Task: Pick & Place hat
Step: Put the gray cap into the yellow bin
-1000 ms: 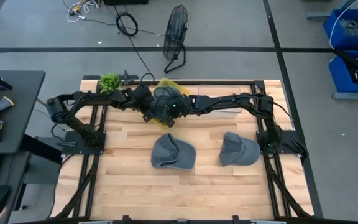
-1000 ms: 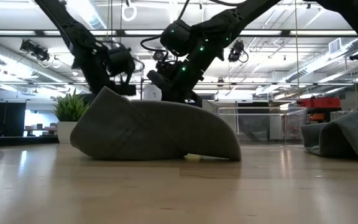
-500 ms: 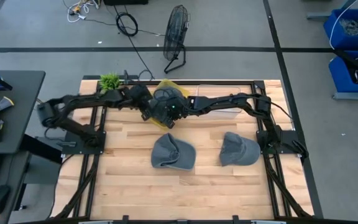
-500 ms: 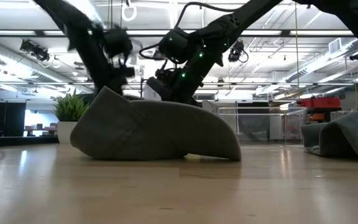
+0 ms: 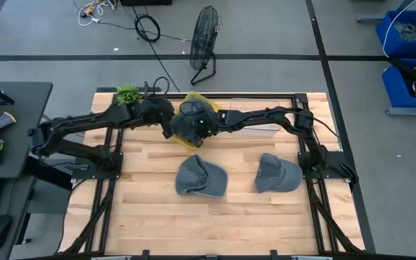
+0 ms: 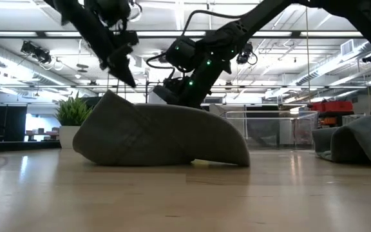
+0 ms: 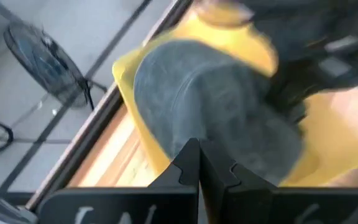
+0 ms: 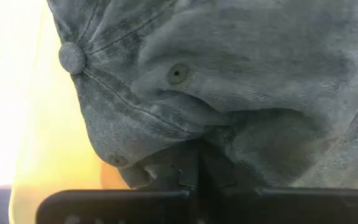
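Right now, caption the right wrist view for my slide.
Right gripper shut on a grey cap over the yellow bin.

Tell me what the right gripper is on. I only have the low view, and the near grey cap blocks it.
Observer: The right gripper is shut on a fold of another grey fabric cap.
Operator: Where does that cap sit?
Observer: In a yellow plastic bin at the far edge of the wooden table.
Operator: And the left gripper?
Observer: The left gripper is shut and holds nothing. It is raised beside the bin and points at that cap.
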Robot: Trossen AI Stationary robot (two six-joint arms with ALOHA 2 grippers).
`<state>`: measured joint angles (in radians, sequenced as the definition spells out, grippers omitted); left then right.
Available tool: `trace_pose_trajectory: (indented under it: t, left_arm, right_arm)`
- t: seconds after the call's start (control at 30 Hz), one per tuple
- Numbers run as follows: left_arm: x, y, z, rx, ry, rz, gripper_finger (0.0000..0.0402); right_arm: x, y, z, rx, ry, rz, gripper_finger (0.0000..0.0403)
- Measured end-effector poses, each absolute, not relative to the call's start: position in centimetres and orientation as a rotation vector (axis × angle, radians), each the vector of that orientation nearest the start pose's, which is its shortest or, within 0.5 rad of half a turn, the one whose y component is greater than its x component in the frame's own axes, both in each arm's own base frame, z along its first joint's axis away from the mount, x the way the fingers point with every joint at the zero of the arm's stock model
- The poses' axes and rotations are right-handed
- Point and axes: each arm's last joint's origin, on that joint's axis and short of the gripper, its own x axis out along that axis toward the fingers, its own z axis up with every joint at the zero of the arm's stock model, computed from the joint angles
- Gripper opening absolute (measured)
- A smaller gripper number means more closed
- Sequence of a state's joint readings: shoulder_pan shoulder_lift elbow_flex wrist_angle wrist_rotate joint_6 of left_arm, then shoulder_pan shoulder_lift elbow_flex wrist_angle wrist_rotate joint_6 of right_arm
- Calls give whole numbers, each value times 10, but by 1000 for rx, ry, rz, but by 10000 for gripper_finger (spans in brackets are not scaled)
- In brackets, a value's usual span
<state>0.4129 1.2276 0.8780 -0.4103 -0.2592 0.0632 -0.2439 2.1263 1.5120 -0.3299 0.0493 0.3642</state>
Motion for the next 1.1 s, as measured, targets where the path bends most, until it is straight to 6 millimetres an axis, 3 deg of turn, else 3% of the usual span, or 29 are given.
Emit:
trace_pose_trajectory:
  t: [0.4, 0.57, 0.8, 1.1]
  left_arm:
    - [263, 137, 174, -54, 1067, 621, 2]
    - [265, 143, 154, -69, 1138, 623, 2]
    - [261, 141, 165, -28, 1130, 625, 2]
    - [250, 116, 218, 10, 952, 556, 2]
  right_arm:
    - [427, -101, 196, 310, 856, -411, 2]
    - [417, -99, 211, 255, 895, -391, 6]
    - [391, -78, 254, 137, 942, -345, 4]
    - [319, -30, 304, 136, 1218, -292, 19]
